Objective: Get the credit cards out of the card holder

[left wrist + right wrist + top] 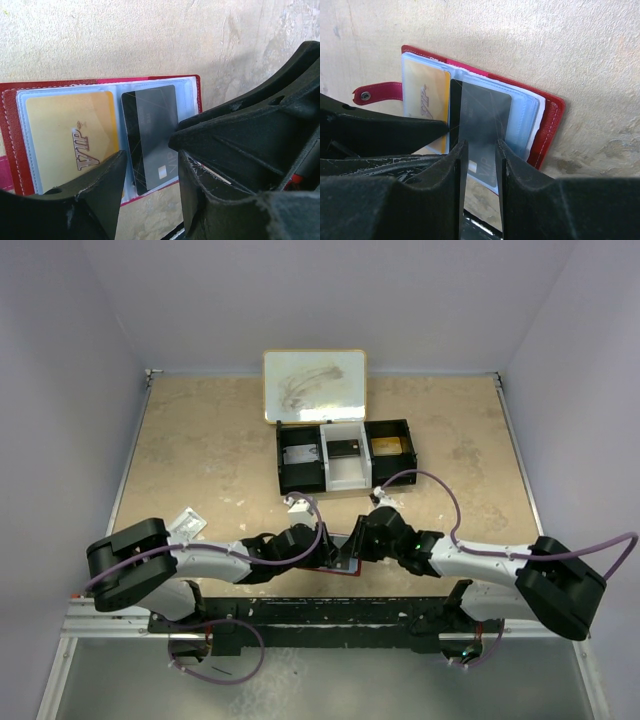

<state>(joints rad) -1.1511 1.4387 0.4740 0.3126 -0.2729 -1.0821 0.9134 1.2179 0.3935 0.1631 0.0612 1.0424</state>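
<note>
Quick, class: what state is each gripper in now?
Left gripper: open, over the card holder.
Right gripper: astride the black card; grip cannot be told.

A mottled beige tabletop is carrying four things. At the far middle, a white rectangular board with a pale frame is propped up. Just beside it on the near side, a long black three-compartment tray with a white middle is sitting. Towards the near edge, a small red folding card holder is lying open with its clear sleeves facing up. A small white packet is resting at the near left.
</note>
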